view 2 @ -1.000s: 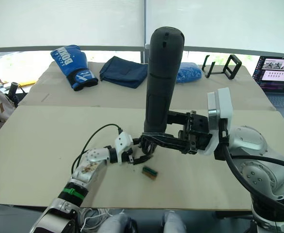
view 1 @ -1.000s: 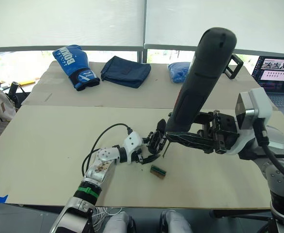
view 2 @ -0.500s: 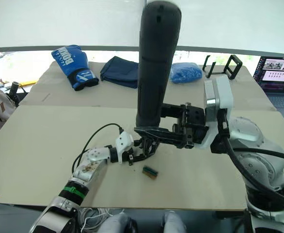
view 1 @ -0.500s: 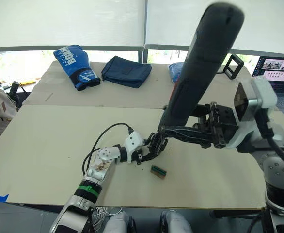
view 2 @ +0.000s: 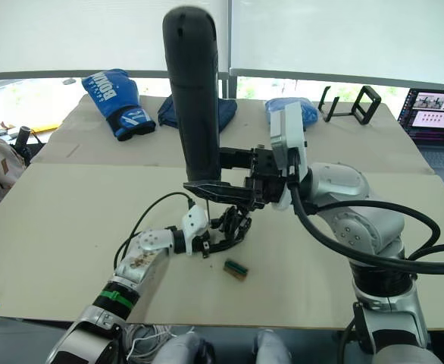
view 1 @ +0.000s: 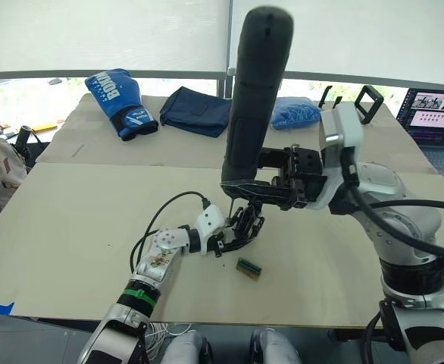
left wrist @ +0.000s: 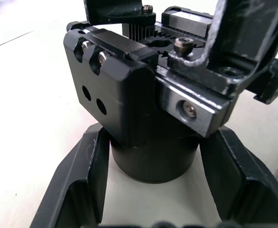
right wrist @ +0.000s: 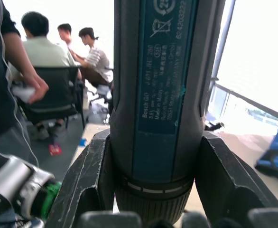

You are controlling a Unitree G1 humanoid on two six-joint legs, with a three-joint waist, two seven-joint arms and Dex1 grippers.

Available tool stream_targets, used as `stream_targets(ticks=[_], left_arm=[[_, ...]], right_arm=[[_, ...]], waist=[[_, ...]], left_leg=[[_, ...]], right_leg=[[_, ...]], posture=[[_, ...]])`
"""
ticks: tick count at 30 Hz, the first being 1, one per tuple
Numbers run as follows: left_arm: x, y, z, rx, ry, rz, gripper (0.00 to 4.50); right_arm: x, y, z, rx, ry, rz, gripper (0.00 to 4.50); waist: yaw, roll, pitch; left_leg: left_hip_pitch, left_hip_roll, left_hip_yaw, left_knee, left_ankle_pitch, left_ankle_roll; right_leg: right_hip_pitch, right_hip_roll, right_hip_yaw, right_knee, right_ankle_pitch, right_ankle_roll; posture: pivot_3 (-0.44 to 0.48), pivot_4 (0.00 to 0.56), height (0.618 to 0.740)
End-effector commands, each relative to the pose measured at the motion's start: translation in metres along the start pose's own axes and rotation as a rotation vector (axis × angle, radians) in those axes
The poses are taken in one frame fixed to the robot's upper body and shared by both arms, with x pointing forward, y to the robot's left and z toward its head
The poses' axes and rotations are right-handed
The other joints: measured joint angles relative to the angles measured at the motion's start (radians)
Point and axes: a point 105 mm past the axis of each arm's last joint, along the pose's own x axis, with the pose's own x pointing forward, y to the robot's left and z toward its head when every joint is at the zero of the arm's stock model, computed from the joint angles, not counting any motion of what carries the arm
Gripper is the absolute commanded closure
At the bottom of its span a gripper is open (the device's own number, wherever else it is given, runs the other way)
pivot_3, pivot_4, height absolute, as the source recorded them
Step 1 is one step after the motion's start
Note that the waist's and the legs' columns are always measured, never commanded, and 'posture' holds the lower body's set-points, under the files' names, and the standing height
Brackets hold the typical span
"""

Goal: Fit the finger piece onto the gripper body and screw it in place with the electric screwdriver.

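Observation:
My left gripper (view 1: 232,241) rests low on the table, shut on the rounded base of the gripper body (view 1: 247,224). In the left wrist view the gripper body (left wrist: 143,109) sits between both fingers (left wrist: 84,185), its screws and gear teeth showing. The electric screwdriver (view 1: 256,98) stands nearly upright with my right gripper (view 1: 245,188) shut around its lower end. Its thin bit (view 2: 205,208) points down just left of the body's top. The finger piece is hidden among the black parts.
A small green-and-brown block (view 1: 247,268) lies on the table just in front of the gripper body. At the back are a blue boxing glove (view 1: 120,102), a dark blue cloth (view 1: 199,110), a blue bag (view 1: 294,112), a black frame stand (view 1: 367,102) and a laptop (view 1: 438,114). People (right wrist: 39,52) sit beyond.
My right arm has swung the screwdriver leftward, from leaning right to nearly upright, and its bit now hangs just left of the gripper body. My left gripper has stayed put.

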Motion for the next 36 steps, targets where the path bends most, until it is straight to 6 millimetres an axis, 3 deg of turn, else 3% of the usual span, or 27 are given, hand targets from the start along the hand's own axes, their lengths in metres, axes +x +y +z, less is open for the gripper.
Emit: stream_targets(ticks=[1,18,36], left_arm=[[0.003,-0.012,-0.014,-0.033,0.056,-0.043,2.24],[0.001,-0.011,-0.016,-0.065,0.069,-0.037,2.24],[0.002,-0.013,-0.017,-0.077,0.077,-0.044,2.24]], right_arm=[[0.0,0.001,0.009,-0.08,-0.04,0.006,2.56],[-0.003,-0.008,-0.014,-0.105,0.019,-0.031,2.56],[-0.005,-0.01,-0.017,-0.109,0.055,-0.039,2.56]], waist=[[-0.001,0.0,0.0],[-0.004,0.0,0.0],[-0.005,0.0,0.0]], left_leg=[[0.0,0.0,0.0,0.0,0.0,0.0],[0.0,0.0,0.0,0.0,0.0,0.0],[0.0,0.0,0.0,0.0,0.0,0.0]], right_leg=[[0.0,0.0,0.0,0.0,0.0,0.0],[0.0,0.001,0.0,0.0,0.0,0.0],[0.0,0.001,0.0,0.0,0.0,0.0]], posture=[[0.0,0.15,0.74],[0.0,0.15,0.74],[0.0,0.15,0.74]])
